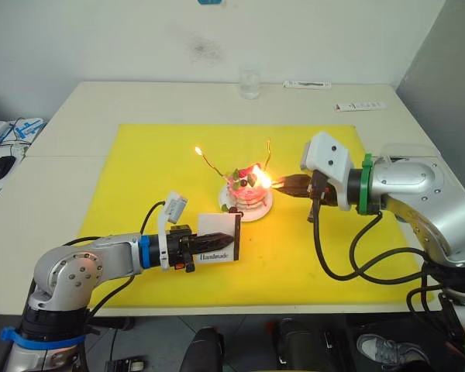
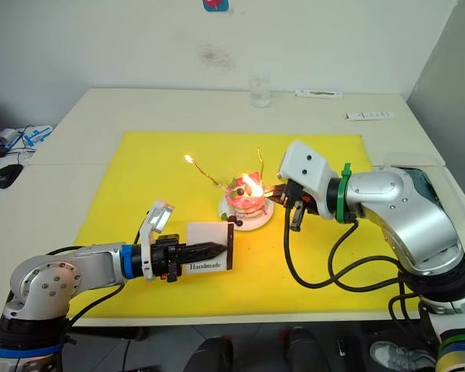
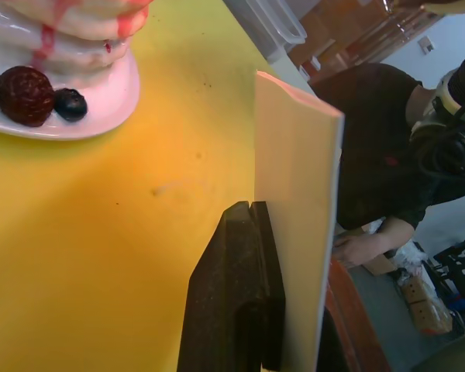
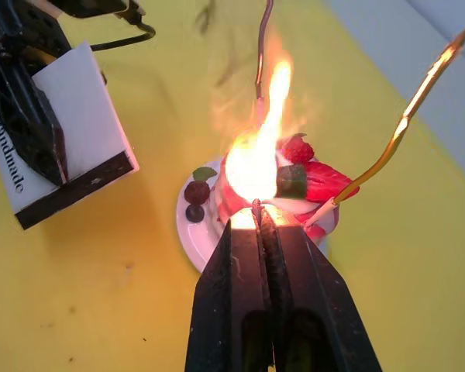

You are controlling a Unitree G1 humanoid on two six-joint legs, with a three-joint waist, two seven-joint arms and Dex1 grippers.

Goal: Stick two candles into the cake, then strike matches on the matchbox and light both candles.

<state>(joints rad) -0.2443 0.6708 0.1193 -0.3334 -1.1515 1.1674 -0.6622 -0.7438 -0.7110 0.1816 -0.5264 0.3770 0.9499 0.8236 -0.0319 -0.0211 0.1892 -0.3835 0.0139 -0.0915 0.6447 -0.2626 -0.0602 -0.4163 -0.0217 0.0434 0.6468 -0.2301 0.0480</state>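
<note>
Left hand (image 1: 217, 242) is pinching the matchbox (image 1: 217, 239) upright at the cake's (image 1: 246, 188) 7 o'clock. Right hand (image 4: 257, 213) is clamping a flaming match (image 4: 256, 207) at the cake's 3 o'clock; one candle (image 1: 209, 164) is burning.

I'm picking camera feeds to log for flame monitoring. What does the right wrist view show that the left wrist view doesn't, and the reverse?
Right wrist only: the burning match pinched in the right gripper, its flame over the cake's strawberry, and both candles. Left wrist only: a person beyond the table edge. Both share: the matchbox held by the left gripper, the cake on its white plate, the loose berries, and the yellow mat.
</note>
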